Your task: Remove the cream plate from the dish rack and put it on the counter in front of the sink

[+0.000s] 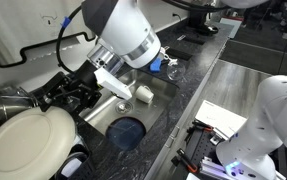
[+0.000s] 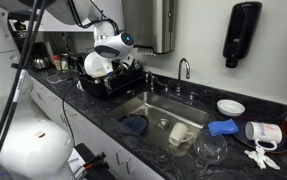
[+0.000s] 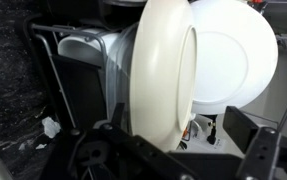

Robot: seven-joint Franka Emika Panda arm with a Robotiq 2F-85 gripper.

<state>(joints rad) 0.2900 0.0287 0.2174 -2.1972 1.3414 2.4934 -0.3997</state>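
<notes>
The cream plate [image 3: 161, 70] stands on edge in the dish rack [image 3: 51, 72], with a whiter plate [image 3: 233, 55] right behind it. My gripper [image 3: 178, 137] is open, and its dark fingers straddle the cream plate's upper rim without closing on it. In both exterior views the gripper [image 1: 71, 97] [image 2: 111, 60] hangs at the cream plate [image 1: 28, 140] [image 2: 96, 64] over the dish rack [image 2: 108, 82]. The sink [image 2: 163, 112] lies beside the rack, with the dark speckled counter [image 2: 93, 108] along its front.
In the sink [image 1: 108, 115] lie a round blue item [image 1: 128, 130] and a white cup [image 1: 143, 95]. The faucet [image 2: 183, 68] stands behind it. A glass [image 2: 208, 150], a white bowl [image 2: 230, 106] and a blue object [image 2: 223, 127] sit on the counter past the sink.
</notes>
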